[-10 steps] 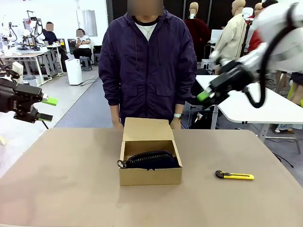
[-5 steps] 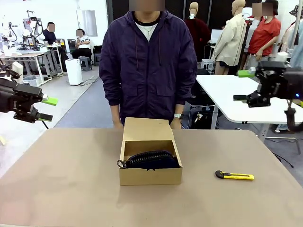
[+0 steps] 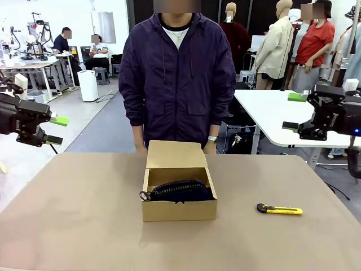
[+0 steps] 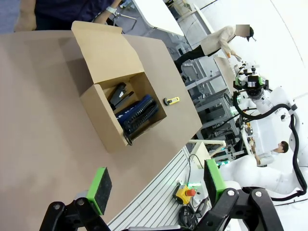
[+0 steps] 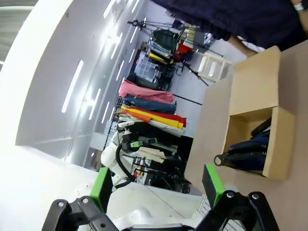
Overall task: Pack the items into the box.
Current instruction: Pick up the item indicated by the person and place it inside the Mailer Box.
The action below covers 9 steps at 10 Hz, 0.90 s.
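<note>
Both arms hang raised at the table's (image 3: 84,220) sides. The left gripper (image 3: 56,130) and the right gripper (image 3: 293,112) each stand with jaws fully apart and hold nothing. The box (image 3: 179,212) sits at mid-table, just in front of the person (image 3: 177,73), its lid flap (image 3: 176,154) standing up at the far side. Inside, the navy pouch (image 3: 180,191) lies lengthwise along the front wall and takes up most of the floor. Its pull loop (image 3: 145,196) reaches the left wall, and I cannot tell whether it hangs over the rim. The black stapler (image 4: 118,94) is tucked behind the pouch against the far wall. The yellow-and-black utility knife (image 3: 279,210) lies flat on the table to the right of the box, well apart from it, on the right arm's side. I judge it the one item left to pack. The hazards as I see them: the knife is slim and flush with the table, so the pads may scrape the surface or skid off it. With little free floor left, the knife may come to rest across the pouch and block the lid. The box looks light, so a descending gripper that catches a wall or the upright flap could shove it.
</note>
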Available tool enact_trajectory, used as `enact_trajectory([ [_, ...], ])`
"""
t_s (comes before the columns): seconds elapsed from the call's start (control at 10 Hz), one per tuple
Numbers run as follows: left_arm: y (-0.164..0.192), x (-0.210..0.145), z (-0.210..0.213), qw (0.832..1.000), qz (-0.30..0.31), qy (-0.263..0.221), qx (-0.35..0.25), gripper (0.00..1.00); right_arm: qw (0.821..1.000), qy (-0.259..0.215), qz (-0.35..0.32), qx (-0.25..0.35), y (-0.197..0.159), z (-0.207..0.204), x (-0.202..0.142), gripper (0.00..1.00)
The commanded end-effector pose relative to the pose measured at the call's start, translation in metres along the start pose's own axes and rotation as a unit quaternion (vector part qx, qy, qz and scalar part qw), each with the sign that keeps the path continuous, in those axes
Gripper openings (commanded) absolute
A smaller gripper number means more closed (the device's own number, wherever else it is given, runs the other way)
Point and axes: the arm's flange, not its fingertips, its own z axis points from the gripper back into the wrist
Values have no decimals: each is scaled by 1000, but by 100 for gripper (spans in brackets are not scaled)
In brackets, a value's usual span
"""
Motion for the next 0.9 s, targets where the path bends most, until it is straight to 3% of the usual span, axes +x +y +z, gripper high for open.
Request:
enact_trajectory([
  [0.0, 0, -1, 3, 1000, -3, 4, -3, 100, 1000, 5, -8, 15, 4, 4, 7, 100],
  [0.8, 0, -1, 3, 1000, -3, 4, -3, 100, 1000, 5, -8, 15, 4, 4, 7, 100],
])
